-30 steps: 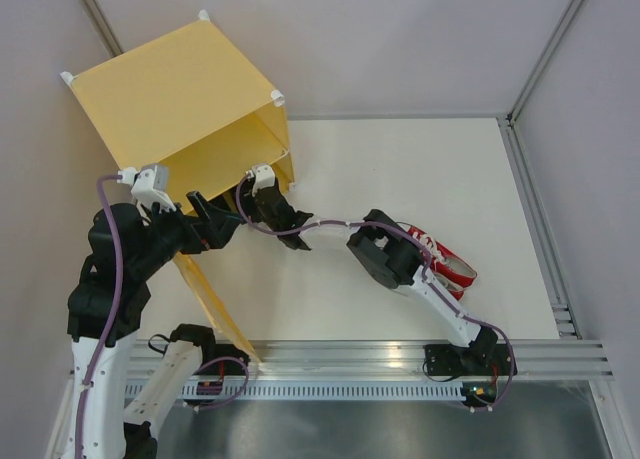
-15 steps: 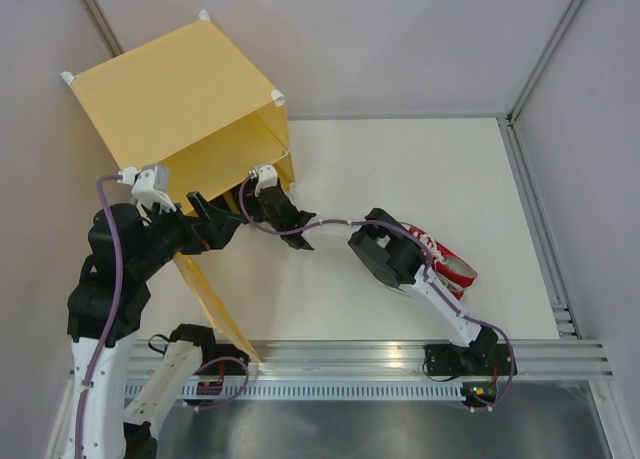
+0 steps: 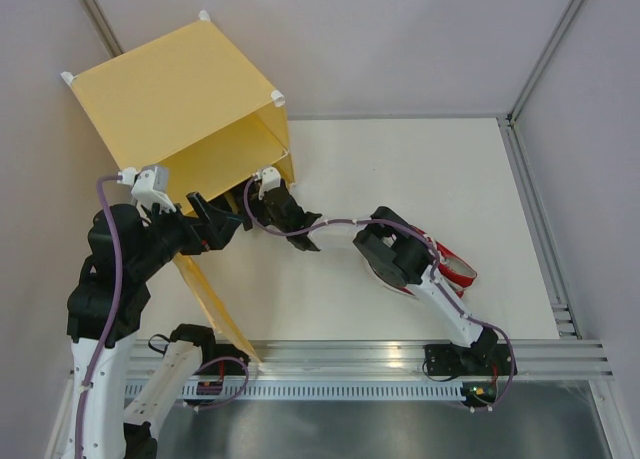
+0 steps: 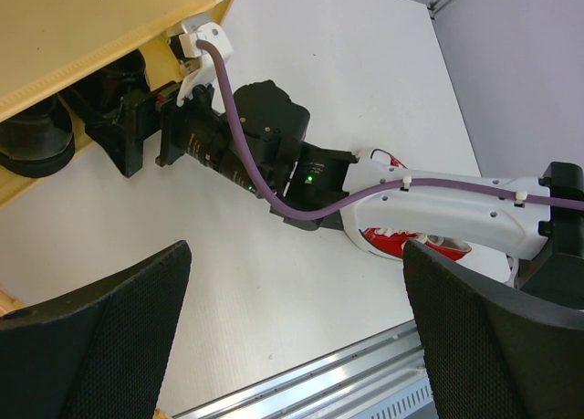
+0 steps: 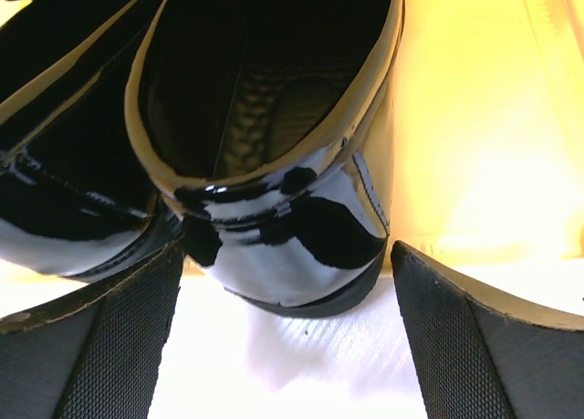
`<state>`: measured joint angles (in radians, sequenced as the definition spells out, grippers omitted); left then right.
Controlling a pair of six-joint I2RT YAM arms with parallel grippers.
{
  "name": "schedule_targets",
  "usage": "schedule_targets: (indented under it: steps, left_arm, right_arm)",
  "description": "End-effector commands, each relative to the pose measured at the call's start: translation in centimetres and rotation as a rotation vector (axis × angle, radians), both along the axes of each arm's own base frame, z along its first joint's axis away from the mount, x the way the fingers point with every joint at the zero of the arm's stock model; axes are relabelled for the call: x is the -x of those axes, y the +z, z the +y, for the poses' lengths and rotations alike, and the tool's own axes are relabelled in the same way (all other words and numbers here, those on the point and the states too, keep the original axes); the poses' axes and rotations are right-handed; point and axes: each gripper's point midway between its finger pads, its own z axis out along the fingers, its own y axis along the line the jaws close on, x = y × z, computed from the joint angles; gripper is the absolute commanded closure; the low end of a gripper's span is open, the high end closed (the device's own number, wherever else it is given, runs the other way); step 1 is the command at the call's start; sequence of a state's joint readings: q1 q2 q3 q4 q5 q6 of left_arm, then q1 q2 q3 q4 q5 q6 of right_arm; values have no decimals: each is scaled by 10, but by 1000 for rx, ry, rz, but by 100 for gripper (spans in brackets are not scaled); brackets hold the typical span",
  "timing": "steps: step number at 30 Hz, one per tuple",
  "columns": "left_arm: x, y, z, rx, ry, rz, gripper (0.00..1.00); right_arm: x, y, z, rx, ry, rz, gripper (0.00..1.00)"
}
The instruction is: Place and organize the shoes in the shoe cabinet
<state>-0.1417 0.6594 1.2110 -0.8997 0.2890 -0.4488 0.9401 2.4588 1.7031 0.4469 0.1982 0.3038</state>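
From above, the shoe cabinet (image 3: 175, 84) stands at the far left, its door panel (image 3: 215, 304) swung open toward the arms. The right gripper (image 3: 255, 197) reaches into the lower opening, while the red sneakers (image 3: 455, 269) lie well apart, beside the right arm.

The left wrist view shows the left gripper (image 4: 292, 346) spread and empty, and the black loafers (image 4: 36, 141) tucked under the shelf.

In the right wrist view, the right jaws stand wide either side of one loafer's heel, not pinching it. Backing out cleanly probably calls for a straight pull with jaws kept wide, so no finger drags the heel askew
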Motion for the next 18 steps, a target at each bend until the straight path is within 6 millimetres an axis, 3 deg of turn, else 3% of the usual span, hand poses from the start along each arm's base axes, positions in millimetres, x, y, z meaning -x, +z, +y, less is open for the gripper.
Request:
schedule_targets:
  steps: [1, 3, 4, 5, 7, 8, 10, 14, 18]
  left_arm:
    - [11, -14, 6, -24, 20, 71, 0]
    - [11, -14, 6, -25, 20, 69, 0]
    - [11, -14, 6, -25, 20, 69, 0]
    - [10, -13, 6, -25, 20, 66, 0]
    - [10, -13, 6, -25, 20, 66, 0]
    - [10, -13, 6, -26, 20, 63, 0]
    - [9, -13, 6, -26, 21, 62, 0]
    - [9, -12, 6, -26, 21, 59, 0]
    - [10, -8, 6, -24, 21, 48, 0]
  right_arm:
    - [2, 54, 5, -85, 23, -47, 2]
    - [4, 55, 1, -84, 22, -44, 2]
    - [6, 67, -1, -98, 22, -51, 2]
    - [10, 61, -5, -87, 21, -41, 2]
    - [13, 79, -10, -113, 18, -58, 2]
    - [16, 75, -16, -108, 10, -47, 2]
    - [20, 89, -22, -122, 0, -53, 2]
    - [22, 86, -32, -110, -30, -35, 3]
    - [24, 68, -38, -81, -54, 14, 19]
